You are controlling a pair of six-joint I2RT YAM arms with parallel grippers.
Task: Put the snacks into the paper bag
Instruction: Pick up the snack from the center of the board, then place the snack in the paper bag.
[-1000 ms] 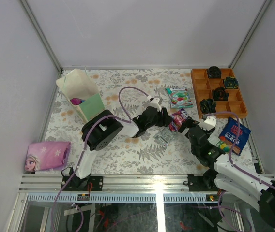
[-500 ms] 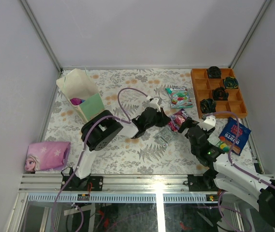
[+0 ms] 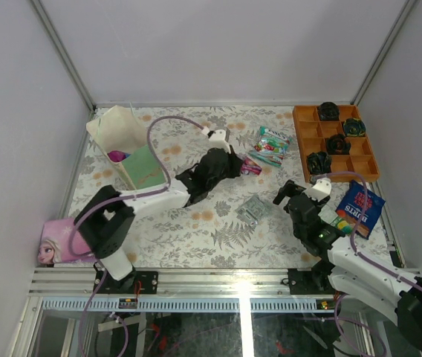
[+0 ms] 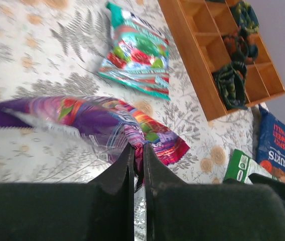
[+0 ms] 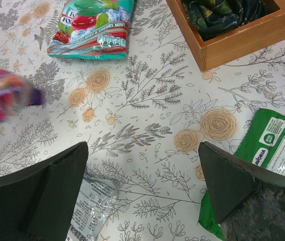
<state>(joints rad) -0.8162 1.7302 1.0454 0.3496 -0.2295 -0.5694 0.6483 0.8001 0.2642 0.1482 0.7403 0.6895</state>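
The left pincer (image 4: 138,149) is squeezed shut on the purple packet (image 4: 82,123). It pinches the packet's near long edge, a bit toward one end. I think it grabs the edge because the packet is flat and thin, so the edge is the easy bit to pinch.

The packet looks lifted off the table, near the middle, with the green-red sweets bag (image 3: 273,145) close by. In the left wrist view its long side runs across from left to right, nearly level. From above, it pokes out of the pincer toward the orange tray (image 3: 297,141) and away from the paper bag (image 3: 144,167).

The paper bag stands with its top open at the far left, well apart from the packet. So I think the arm must swing that way next.

The right pincer (image 5: 142,186) is wide open with nothing in it. It sits low over the table, near the silver wrapper (image 5: 90,208). I think it is waiting out of the way.
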